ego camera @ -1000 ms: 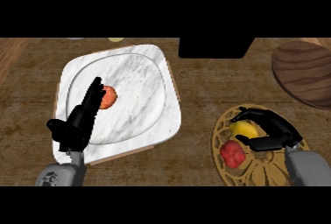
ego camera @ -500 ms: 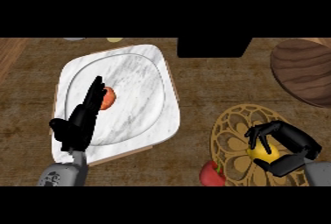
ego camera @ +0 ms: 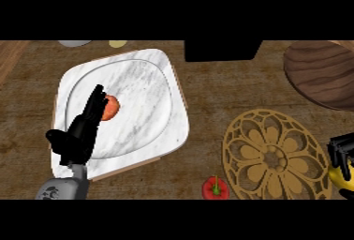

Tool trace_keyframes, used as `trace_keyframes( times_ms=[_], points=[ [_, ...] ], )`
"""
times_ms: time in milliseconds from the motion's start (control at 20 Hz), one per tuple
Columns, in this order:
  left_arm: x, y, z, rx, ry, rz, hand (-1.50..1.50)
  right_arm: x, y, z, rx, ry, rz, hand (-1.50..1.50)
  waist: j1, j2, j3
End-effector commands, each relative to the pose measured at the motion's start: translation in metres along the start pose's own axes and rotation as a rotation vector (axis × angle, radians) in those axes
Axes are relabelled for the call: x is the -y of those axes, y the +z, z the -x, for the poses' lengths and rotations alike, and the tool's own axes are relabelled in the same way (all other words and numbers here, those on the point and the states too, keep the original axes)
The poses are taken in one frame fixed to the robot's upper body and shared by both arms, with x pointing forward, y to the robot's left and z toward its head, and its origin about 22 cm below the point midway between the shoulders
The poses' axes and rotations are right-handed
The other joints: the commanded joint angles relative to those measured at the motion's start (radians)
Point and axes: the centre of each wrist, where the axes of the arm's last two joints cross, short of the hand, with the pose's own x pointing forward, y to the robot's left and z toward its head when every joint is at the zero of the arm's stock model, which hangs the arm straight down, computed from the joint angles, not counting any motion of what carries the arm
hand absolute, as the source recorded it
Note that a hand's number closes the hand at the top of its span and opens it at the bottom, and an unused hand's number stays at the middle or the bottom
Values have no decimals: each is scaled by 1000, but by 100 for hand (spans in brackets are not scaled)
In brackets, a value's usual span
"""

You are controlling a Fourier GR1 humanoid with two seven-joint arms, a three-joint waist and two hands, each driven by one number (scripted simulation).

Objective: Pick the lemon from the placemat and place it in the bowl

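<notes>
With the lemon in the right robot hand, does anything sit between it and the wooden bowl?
Nothing visible does. The right robot hand holds the lemon at the right edge; the bowl lies beyond it, with only bare counter between. The red pepper lies off that path.

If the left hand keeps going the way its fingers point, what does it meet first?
The left hand points up and slightly right over the marble plate. The orange-red fruit lies right beside its fingertips, probably first contact, though the hand's height above it is unclear.

A white marble square plate (ego camera: 149, 84) lies left, a small orange fruit (ego camera: 110, 107) on it; the gold openwork placemat (ego camera: 276, 157) lies right, the dark wooden bowl (ego camera: 325, 72) behind it, a red pepper (ego camera: 215, 188) beside its left edge
</notes>
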Motion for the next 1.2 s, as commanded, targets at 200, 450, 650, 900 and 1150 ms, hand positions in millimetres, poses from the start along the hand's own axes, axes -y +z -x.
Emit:
trace_keyframes(
  times_ms=[200,450,650,900,1150],
  points=[
    [-1,0,-7,1,-8,-5,0,48,45,-44,430,29,40,150,-5,-4,0],
    [-8,1,-6,4,0,-19,0,73,76,-72,457,101,105,150,-8,-3,-2],
    [3,-3,-12,19,-23,28,0,106,101,-99,380,185,167,150,21,6,-3],
    [12,1,-2,16,5,48,0,123,111,-115,368,182,239,150,38,9,-5],
    [22,-10,-12,26,-7,60,0,126,97,-111,299,204,275,150,62,15,-4]
  ],
)
